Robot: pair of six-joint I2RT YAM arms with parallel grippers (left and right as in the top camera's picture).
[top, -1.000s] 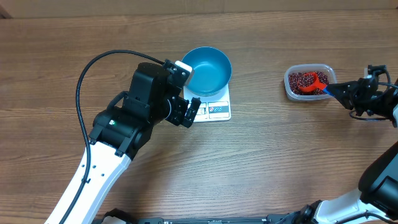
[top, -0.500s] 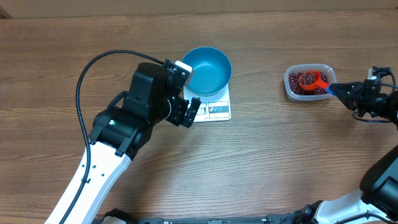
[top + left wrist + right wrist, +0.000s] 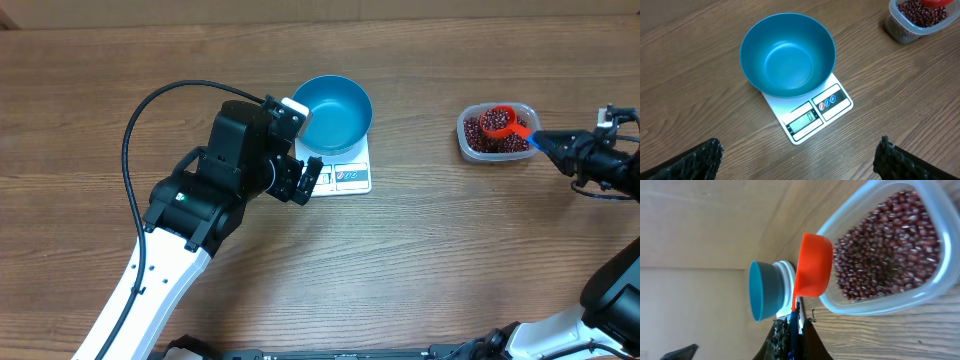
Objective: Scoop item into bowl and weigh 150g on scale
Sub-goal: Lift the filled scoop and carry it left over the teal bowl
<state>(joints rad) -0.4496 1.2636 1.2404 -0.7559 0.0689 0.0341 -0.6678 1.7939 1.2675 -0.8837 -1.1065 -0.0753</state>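
Orange scoop [image 3: 497, 121], pinched in the right end effector [image 3: 548, 146], hangs over the beans [image 3: 478, 137] by the worktop's [image 3: 450, 250] right edge — carry it level to the bowl [image 3: 336, 110] on the scale [image 3: 345, 177]; left end effector [image 3: 799, 159] gapes empty.

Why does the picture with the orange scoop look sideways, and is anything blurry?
Right wrist view: the camera is rolled on its side, hence the tilt; the orange scoop is crisp, the beans slightly soft. Left wrist view: blue bowl and scale sharp, evenly lit. Overhead view: soft light, faint shadows.
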